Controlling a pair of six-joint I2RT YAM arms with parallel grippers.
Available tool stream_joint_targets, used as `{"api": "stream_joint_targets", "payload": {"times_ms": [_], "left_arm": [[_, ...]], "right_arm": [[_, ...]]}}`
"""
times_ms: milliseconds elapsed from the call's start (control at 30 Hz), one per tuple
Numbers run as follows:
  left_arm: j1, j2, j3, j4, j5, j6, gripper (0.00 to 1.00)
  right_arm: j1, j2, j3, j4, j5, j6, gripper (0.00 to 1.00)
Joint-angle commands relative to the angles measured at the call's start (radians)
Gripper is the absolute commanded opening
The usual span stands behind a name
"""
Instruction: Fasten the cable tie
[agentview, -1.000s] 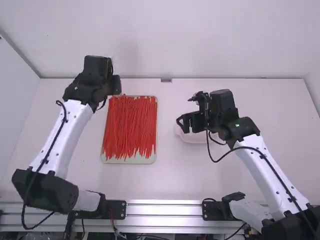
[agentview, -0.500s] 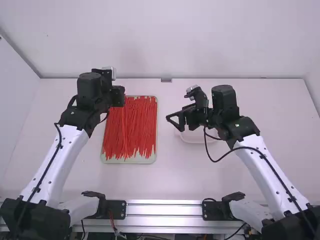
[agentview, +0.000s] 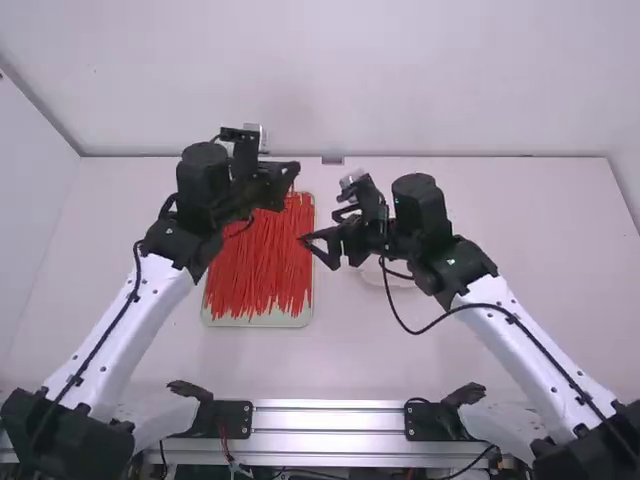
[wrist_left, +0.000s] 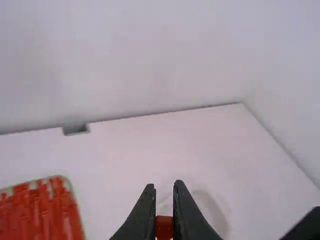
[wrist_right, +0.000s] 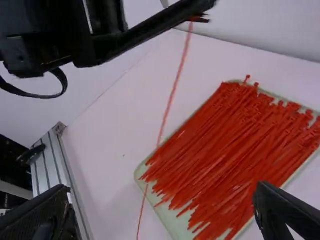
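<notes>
Above the far right corner of the tray (agentview: 256, 323) of red ties (agentview: 260, 255), the left gripper (wrist_left: 163, 189) had its fingers pressed together on one end of a single cable tie (wrist_right: 173, 92). The strap hung free below, apparently so the loose tail was offered to the other arm. The right gripper (agentview: 320, 248) sat just beside it over the tray's right edge, fingers spread wide, probably ready to catch the dangling strap for threading.

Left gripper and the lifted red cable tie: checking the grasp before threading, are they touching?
Touching. Left wrist view: the left gripper clamps the red cable tie, no gap either side.
</notes>
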Motion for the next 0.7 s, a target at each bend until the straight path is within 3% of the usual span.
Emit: {"api": "stream_joint_targets", "payload": {"times_ms": [0, 167, 233, 367, 433, 533, 600, 667], "left_arm": [[-0.03, -0.012, 0.002, 0.027, 0.016, -0.046, 0.02], [-0.063, -0.018, 0.002, 0.059, 0.016, -0.114, 0.02], [-0.067, -0.018, 0.002, 0.076, 0.018, -0.174, 0.02], [-0.06, -0.018, 0.002, 0.124, 0.061, -0.214, 0.02], [-0.068, -0.019, 0.002, 0.153, 0.076, -0.214, 0.02], [-0.08, -0.019, 0.002, 0.174, 0.073, -0.22, 0.02], [-0.089, -0.019, 0.002, 0.184, 0.069, -0.235, 0.02], [-0.093, -0.019, 0.002, 0.187, 0.063, -0.211, 0.02]], "right_arm": [[0.024, -0.014, 0.004, 0.013, 0.061, 0.006, 0.98], [0.056, -0.014, 0.004, 0.037, 0.098, 0.006, 0.98], [0.055, -0.014, 0.004, 0.05, 0.099, 0.027, 0.88], [0.056, -0.013, 0.004, 0.057, 0.158, 0.079, 0.85], [0.054, -0.013, 0.004, 0.058, 0.176, 0.084, 0.74], [0.054, -0.013, 0.004, 0.068, 0.169, 0.084, 0.69], [0.056, -0.013, 0.004, 0.071, 0.169, 0.084, 0.61], [0.055, -0.013, 0.004, 0.071, 0.169, 0.084, 0.41]]}}
